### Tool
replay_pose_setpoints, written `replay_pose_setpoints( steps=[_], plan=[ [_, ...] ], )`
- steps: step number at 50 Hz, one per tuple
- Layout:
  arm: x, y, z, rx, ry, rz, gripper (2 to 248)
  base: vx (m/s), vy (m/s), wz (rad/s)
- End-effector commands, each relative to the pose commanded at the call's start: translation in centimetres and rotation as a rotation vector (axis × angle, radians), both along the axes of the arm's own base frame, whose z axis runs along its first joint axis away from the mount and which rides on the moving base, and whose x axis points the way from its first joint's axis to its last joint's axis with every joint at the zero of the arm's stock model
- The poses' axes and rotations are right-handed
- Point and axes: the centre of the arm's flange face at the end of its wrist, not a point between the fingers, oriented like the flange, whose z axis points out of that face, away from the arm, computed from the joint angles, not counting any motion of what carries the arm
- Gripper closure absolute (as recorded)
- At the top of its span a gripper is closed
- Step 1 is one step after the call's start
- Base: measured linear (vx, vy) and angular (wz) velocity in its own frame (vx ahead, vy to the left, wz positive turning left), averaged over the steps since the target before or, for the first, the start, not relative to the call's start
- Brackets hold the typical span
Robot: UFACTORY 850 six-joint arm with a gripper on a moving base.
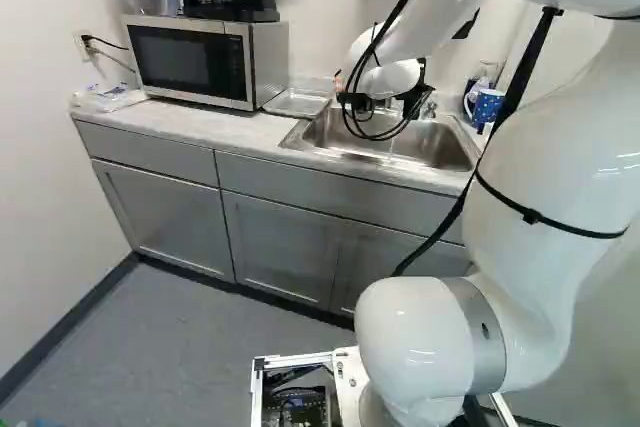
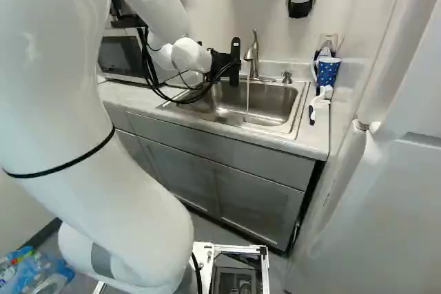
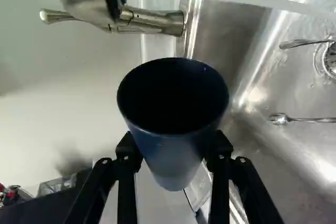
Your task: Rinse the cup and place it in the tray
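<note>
Gripper holding dark blue cup

Left to right, a microwave is standing on the desk; a tray is lying beside it; both fingers are clasping the cup by the sink; the tap is running.

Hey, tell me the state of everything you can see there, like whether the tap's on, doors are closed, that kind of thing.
Gripper: shut on the cup.
Cup: held beside the water, not under it; inside too dark to read.
Tap: running.
Tray: on the counter, no cup in it.
Microwave: door closed.
Cabinet doors: closed.
Spotted mug: upright.
</note>
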Motion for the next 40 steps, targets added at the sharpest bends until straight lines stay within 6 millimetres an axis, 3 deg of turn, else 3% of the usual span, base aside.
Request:
replay_pose_setpoints(
  steps=[40],
  plan=[
    [0.00, 0.00, 0.00, -0.386, 0.035, 0.162, 125, 0.000, 0.000, 0.000]
  ],
)
